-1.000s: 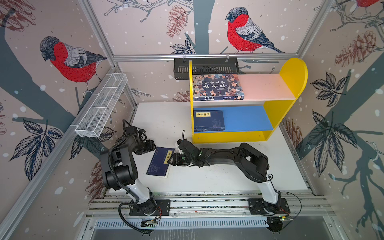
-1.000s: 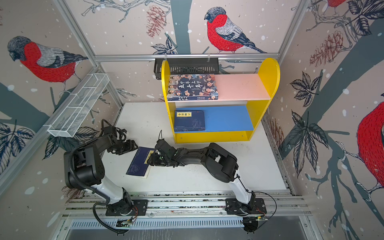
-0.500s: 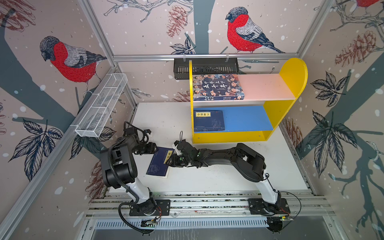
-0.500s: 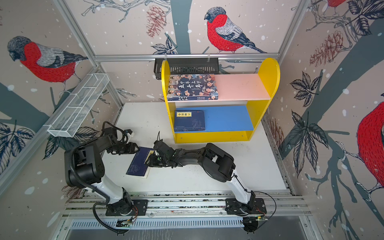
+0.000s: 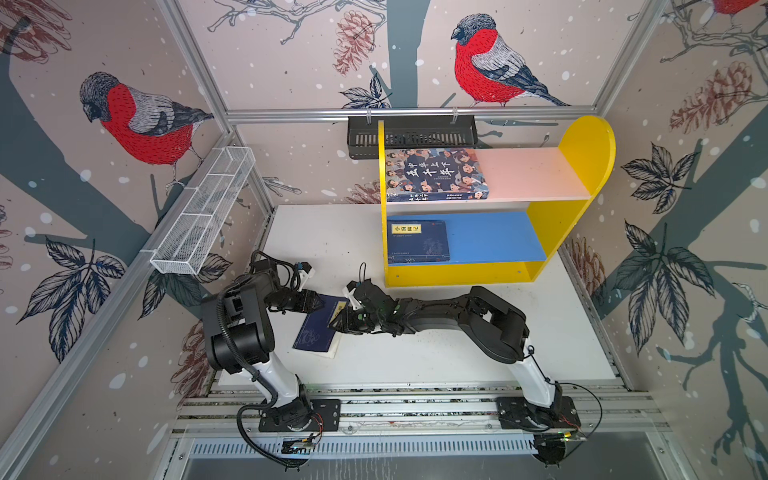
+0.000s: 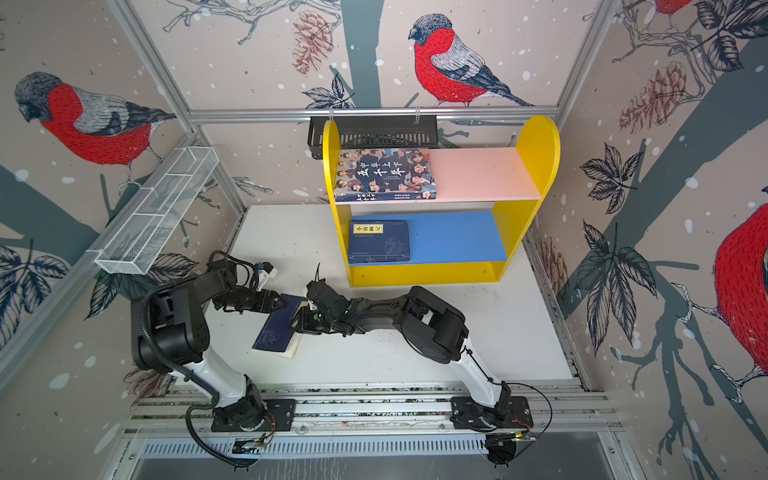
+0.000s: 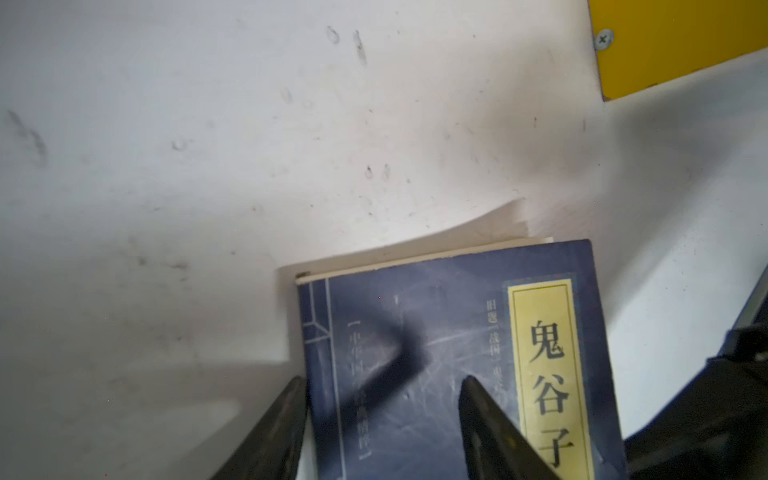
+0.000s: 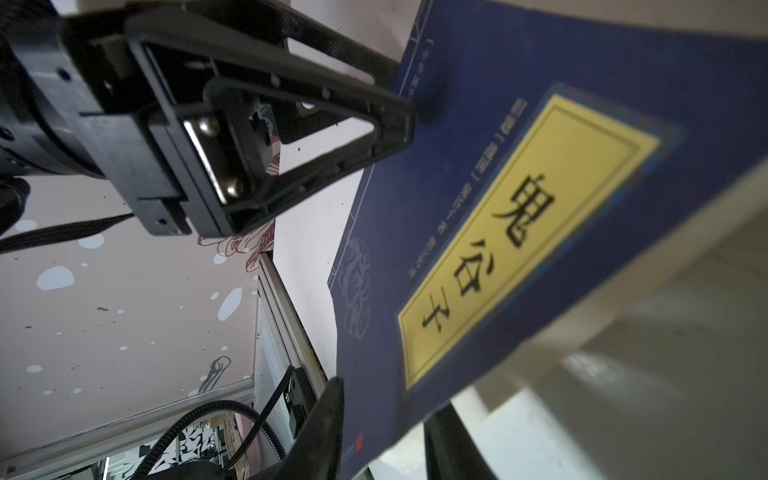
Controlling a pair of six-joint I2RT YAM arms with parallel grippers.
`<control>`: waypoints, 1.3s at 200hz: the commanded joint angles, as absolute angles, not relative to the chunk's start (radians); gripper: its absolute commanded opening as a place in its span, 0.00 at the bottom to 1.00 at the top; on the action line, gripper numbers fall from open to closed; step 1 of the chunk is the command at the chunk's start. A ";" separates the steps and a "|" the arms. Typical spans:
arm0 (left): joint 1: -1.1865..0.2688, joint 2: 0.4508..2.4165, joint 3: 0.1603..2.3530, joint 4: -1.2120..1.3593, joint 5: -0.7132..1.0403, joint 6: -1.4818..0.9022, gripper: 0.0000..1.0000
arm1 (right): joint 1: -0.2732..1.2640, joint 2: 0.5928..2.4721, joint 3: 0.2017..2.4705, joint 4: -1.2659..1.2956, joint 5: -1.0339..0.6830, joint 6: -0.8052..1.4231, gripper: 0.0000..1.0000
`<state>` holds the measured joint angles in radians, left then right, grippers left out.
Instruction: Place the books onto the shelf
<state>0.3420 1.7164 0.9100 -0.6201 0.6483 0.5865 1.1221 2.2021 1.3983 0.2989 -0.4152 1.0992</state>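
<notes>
The left gripper [image 7: 382, 380], fingers spread, sits over the spine corner of the navy book [image 5: 316, 332], while the right gripper [image 8: 386, 399] straddles its raised opposite edge, grip unclear, on the table [image 5: 415, 361], apart from the shelf [image 5: 582, 166].

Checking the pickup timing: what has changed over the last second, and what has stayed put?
The left gripper slid right over the corner of the navy book on the table, jaws open. The right gripper narrowed its jaws astride that book's opposite edge; grip unclear. The shelf, its cartoon-faced book and shelved navy paperback stayed.
</notes>
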 commanded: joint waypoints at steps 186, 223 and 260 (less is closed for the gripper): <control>0.345 1.602 1.239 -0.883 0.726 0.337 0.65 | 1.040 2.010 1.248 -0.012 -0.430 0.770 0.01; 0.345 1.515 1.207 -0.807 0.770 0.158 0.65 | 1.007 1.956 1.204 -0.117 -0.452 0.668 0.01; 0.341 1.428 1.114 -0.748 0.840 0.071 0.66 | 0.975 1.893 1.168 -0.202 -0.431 0.599 0.04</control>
